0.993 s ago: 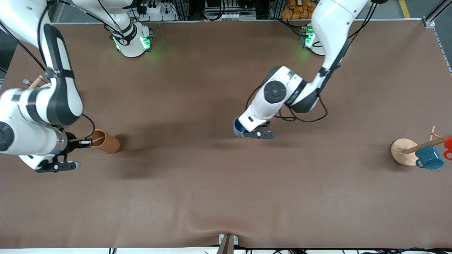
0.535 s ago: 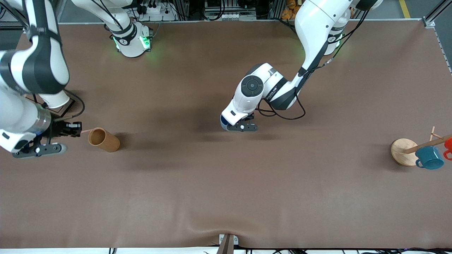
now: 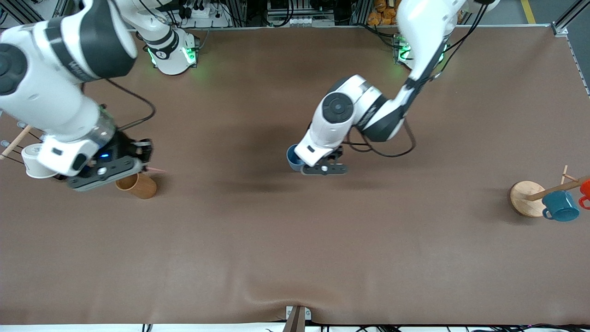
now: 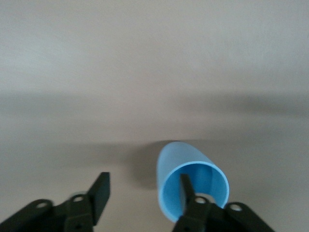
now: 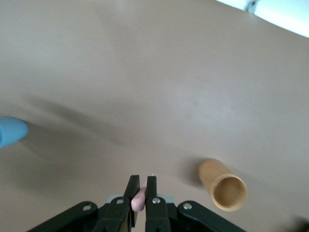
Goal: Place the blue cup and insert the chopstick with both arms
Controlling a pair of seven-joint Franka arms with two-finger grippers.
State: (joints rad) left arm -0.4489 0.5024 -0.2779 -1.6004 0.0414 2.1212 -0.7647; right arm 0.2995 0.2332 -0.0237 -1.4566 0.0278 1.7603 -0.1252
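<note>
The blue cup [image 3: 291, 157] stands upright mid-table. In the left wrist view the blue cup [image 4: 189, 178] shows its open mouth. My left gripper [image 3: 308, 162] is over it and open [image 4: 143, 184]: one finger [image 4: 186, 189] is above the cup's mouth, the other [image 4: 100, 189] well outside. My right gripper [image 3: 143, 160] is over the table beside a brown wooden cup [image 3: 138, 186]. It is shut [image 5: 142, 182] on the pink chopstick [image 5: 139, 199], whose tip [image 3: 157, 170] points toward the blue cup.
The wooden cup [image 5: 224, 186] stands toward the right arm's end. A rack [image 3: 16, 140] with a white cup [image 3: 31, 159] is at that table edge. At the left arm's end a round wooden rack base [image 3: 525, 198] carries a teal mug [image 3: 560, 206] and a red mug [image 3: 585, 189].
My right gripper drew the chopstick out of the wooden cup, then swung over that cup toward mid-table. My left hand shifted with the blue cup a little toward the right arm's end.
</note>
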